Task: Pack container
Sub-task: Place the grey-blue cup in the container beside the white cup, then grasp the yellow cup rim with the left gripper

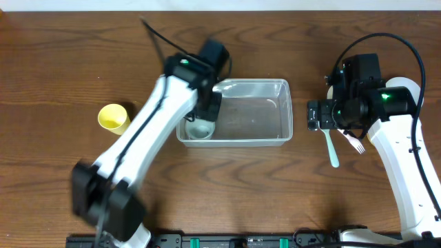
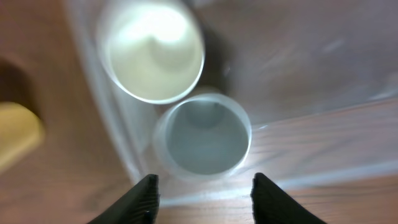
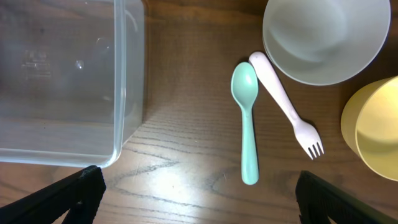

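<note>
The left gripper (image 2: pixel 202 200) hangs over the near left corner of the container (image 1: pixel 256 110). Its two black fingertips (image 2: pixel 146 198) are about half open with nothing between them. Just ahead of and below those fingertips, a pale grey-blue cup (image 2: pixel 203 138) stands upright inside the clear tub, tucked into the corner close to the wall. Farther ahead of the hand, also inside the tub and just beside the first, a white cup (image 2: pixel 153 52) stands mouth up; this view is blurred. Outside the tub, off to this hand's left, a yellow cup (image 1: pixel 114 118) stands on the wooden table (image 1: pixel 55 62).

The right gripper (image 3: pixel 200 198) hovers over the table just off the container's right end, jaws fully apart and empty. The tub's rounded corner lies ahead and to the left of this hand. Straight ahead, a mint-green spoon (image 3: pixel 248 127) lies flat with its head pointing away from the hand. Just to its right a pale pink fork (image 3: pixel 285 99) lies at a slant, tines toward the hand. The fork's handle end sits close against the spoon's head and the rim of a white bowl (image 3: pixel 323 37), which is farthest ahead on the right. A second yellow cup (image 3: pixel 373 127) stands at the hand's far right, cut off by the edge of the view.
</note>
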You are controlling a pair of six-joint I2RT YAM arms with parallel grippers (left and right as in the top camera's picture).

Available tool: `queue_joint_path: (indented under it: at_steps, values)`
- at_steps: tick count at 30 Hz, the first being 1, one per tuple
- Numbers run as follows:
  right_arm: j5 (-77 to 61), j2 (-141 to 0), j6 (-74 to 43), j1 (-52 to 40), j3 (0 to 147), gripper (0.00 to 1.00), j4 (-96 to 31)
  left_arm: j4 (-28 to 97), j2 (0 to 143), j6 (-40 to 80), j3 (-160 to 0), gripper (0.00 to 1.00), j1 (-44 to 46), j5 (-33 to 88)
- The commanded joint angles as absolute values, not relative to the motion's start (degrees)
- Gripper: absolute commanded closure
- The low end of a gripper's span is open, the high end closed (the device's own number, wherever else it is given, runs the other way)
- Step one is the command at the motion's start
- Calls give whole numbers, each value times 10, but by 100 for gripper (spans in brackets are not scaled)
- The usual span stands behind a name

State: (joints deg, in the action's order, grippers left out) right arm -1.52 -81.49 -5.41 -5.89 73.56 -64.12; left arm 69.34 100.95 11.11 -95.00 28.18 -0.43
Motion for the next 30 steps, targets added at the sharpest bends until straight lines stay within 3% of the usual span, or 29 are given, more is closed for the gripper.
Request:
queue_joint_path:
  at_steps: [1, 7, 20, 30]
  values:
    - [-15, -818, -46, -55, 741, 1, -639, 700, 914, 86, -983, 44, 269, -40]
    - [-15, -818, -46, -55, 741, 1, -638, 715, 835, 87, -983, 42, 188, -76]
    - [-16, -818, -46, -55, 741, 1, -636, 729, 844, 119, -963, 42, 5, -72]
    - [-16, -818, -46, -55, 741, 1, -637, 663, 958, 119, -877, 42, -30, -50]
